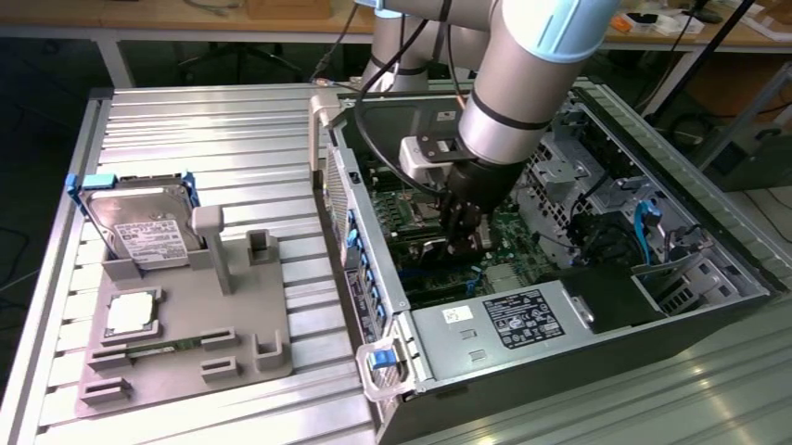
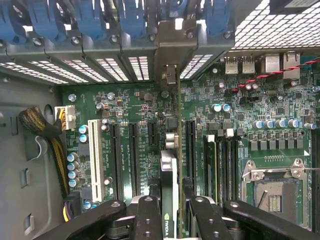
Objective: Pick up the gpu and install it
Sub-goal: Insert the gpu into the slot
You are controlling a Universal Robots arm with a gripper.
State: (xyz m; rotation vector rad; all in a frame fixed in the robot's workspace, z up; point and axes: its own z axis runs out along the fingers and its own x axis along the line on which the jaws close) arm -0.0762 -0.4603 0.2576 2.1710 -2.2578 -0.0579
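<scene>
In the wrist view the gpu (image 2: pixel 171 165) stands on edge over the green motherboard (image 2: pixel 135 105), between two long black expansion slots. Its silvery end bracket (image 2: pixel 174 50) reaches the row of rear slot covers. My gripper (image 2: pixel 172 205) is shut on the gpu, with a black finger (image 2: pixel 147 215) pressed against each side of the card. I cannot tell whether the card's edge is seated in a slot. In the exterior view my gripper (image 1: pixel 468 232) reaches down inside the open computer case (image 1: pixel 409 371), over the motherboard.
On the exterior view's left, a grey fixture tray (image 1: pixel 248 324) carries a silver hard drive (image 1: pixel 143 227), a processor (image 1: pixel 130 315) and a green memory stick (image 1: pixel 161 348). Inside the case are blue slot latches (image 2: pixel 90 17), a processor socket (image 2: pixel 272 192), a cable bundle (image 2: pixel 42 127) and the power supply (image 1: pixel 520 320).
</scene>
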